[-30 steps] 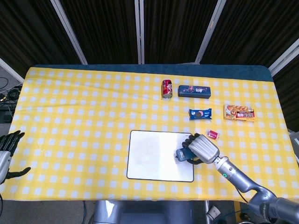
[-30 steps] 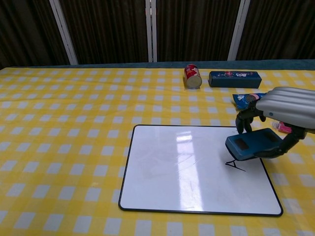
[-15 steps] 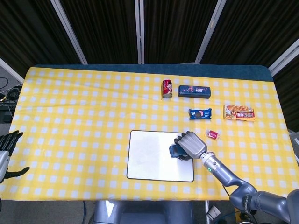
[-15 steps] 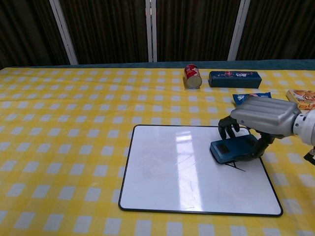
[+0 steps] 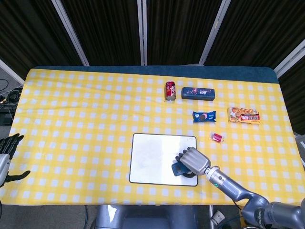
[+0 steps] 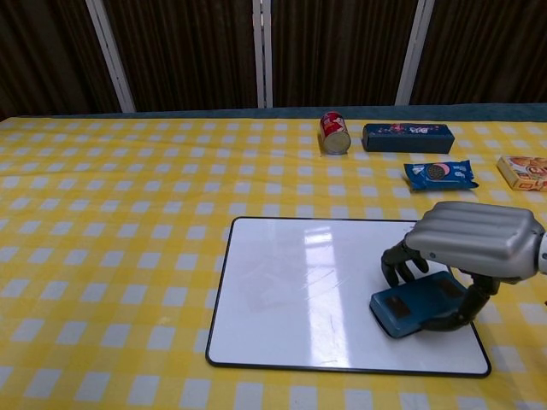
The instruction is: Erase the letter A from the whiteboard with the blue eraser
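Note:
A white whiteboard (image 6: 291, 299) (image 5: 152, 157) with a black rim lies on the yellow checked table. My right hand (image 6: 474, 243) (image 5: 193, 161) grips the blue eraser (image 6: 417, 303) (image 5: 178, 169) and holds it flat on the board's near right part. No letter mark shows on the board; the spot under the eraser and hand is hidden. My left hand (image 5: 7, 157) hangs at the far left edge of the head view, off the table, fingers apart and holding nothing.
Behind the board stand a red can (image 6: 333, 132), a dark blue box (image 6: 406, 137) and a blue cookie packet (image 6: 438, 173). An orange snack box (image 6: 523, 171) lies at the far right, a small pink packet (image 5: 217, 138) right of the board.
My right hand slid the eraser first left, then toward the board's near edge, over the place where the black mark showed. The mark is no longer visible. The left hand stayed put.

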You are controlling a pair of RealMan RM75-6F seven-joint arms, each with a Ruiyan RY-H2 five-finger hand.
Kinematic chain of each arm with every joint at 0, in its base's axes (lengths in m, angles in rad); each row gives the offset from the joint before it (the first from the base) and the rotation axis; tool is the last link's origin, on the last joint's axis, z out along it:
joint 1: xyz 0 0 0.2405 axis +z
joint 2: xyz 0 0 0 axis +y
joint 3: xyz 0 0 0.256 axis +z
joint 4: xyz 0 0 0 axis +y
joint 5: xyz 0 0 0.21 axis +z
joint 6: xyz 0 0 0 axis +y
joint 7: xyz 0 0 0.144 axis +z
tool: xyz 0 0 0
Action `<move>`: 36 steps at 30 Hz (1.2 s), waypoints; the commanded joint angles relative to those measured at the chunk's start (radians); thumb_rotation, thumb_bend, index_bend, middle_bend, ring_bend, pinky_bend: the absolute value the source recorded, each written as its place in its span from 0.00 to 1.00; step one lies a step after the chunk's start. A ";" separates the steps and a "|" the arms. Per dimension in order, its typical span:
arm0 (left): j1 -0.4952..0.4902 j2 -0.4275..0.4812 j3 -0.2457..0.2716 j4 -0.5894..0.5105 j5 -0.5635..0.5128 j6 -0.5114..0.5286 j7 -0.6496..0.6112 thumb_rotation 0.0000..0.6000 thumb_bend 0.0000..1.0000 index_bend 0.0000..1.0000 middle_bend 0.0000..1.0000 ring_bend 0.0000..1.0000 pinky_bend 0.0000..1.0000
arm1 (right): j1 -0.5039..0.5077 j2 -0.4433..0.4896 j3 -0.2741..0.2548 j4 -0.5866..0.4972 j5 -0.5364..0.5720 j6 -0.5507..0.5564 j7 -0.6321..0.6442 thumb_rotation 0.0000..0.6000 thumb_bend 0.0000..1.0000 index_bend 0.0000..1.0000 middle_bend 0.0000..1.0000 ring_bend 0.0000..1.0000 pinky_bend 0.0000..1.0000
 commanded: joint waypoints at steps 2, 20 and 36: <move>0.000 -0.001 0.002 0.000 0.002 -0.002 0.002 1.00 0.00 0.00 0.00 0.00 0.00 | -0.004 0.015 -0.023 -0.020 -0.031 0.013 0.005 1.00 0.48 0.59 0.59 0.48 0.52; -0.001 -0.003 0.002 0.000 0.000 -0.002 0.007 1.00 0.00 0.00 0.00 0.00 0.00 | 0.013 -0.100 0.120 0.205 0.129 0.014 -0.023 1.00 0.49 0.60 0.60 0.49 0.52; -0.001 -0.004 0.003 -0.002 0.002 0.000 0.012 1.00 0.00 0.00 0.00 0.00 0.00 | 0.016 -0.029 0.048 0.036 0.117 -0.043 -0.073 1.00 0.49 0.61 0.60 0.50 0.52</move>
